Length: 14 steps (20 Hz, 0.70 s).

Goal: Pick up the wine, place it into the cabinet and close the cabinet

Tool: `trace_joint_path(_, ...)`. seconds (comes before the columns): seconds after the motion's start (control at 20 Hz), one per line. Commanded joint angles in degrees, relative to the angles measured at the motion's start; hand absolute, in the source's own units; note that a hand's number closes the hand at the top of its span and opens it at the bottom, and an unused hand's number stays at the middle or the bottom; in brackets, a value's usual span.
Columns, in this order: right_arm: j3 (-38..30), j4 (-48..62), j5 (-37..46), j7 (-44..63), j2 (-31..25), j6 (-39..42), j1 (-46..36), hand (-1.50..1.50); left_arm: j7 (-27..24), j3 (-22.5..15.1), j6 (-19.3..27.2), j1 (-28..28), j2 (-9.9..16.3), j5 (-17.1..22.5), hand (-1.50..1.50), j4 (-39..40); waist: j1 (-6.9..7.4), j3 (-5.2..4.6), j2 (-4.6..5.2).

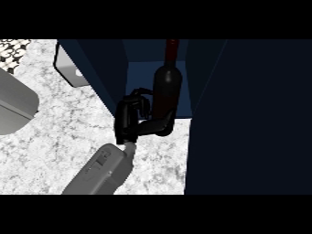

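The wine bottle (166, 84) is dark with a red neck and shows in the middle of the head view. Its neck points into the open dark blue cabinet (111, 64), and its base is at the cabinet's front edge. My left hand (130, 119) is shut on the bottle's lower part, fingers on its left side and thumb curled under its base. The cabinet's door (260, 119) stands open as a large dark panel filling the right of the view. A large grey object stands at the left edge; my right hand is out of view.
The speckled white counter (57, 141) spreads to the left and below the cabinet. A white object (69, 68) sits against the cabinet's left wall. A patterned tile patch (6, 50) lies at the top left corner.
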Motion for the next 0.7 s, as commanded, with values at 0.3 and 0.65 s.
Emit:
trace_joint_path(0.3, -3.43, -9.66, -9.33, 5.58, -0.24, -0.61, 0.41, -1.50, -6.21, 1.05, -2.56, -7.95, -0.01, 12.67, 1.50, 11.57, -0.10, 0.00, 0.10)
trace_joint_path(0.65, -1.53, -11.58, -8.41, 6.42, -0.23, 0.02, 1.76, -1.50, -6.78, 1.79, -2.72, -12.30, -0.01, 15.08, 1.50, 17.31, 0.07, 0.01, -0.04)
